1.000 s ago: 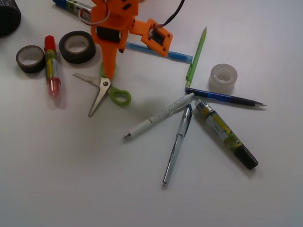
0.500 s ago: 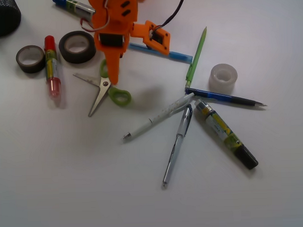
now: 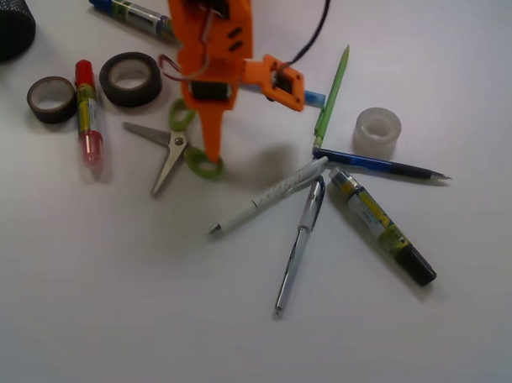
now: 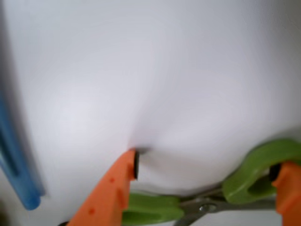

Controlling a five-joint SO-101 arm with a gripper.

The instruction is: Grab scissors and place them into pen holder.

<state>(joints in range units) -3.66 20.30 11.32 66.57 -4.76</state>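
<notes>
Bare worktop (image 3: 117, 314) lies open below the scissors (image 3: 172, 151) — blades angled toward the lower left, handles upper right; the end effector (image 4: 207, 176) is spread, straddling the handles.

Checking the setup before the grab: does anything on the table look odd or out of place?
Nothing looks damaged or spilled. The scissors lie flat with blades splayed open, and the open pincer straddles their green handles. Pens and markers lie scattered, some crossing. The pen holder stands at the far-left corner, partly cut off.
</notes>
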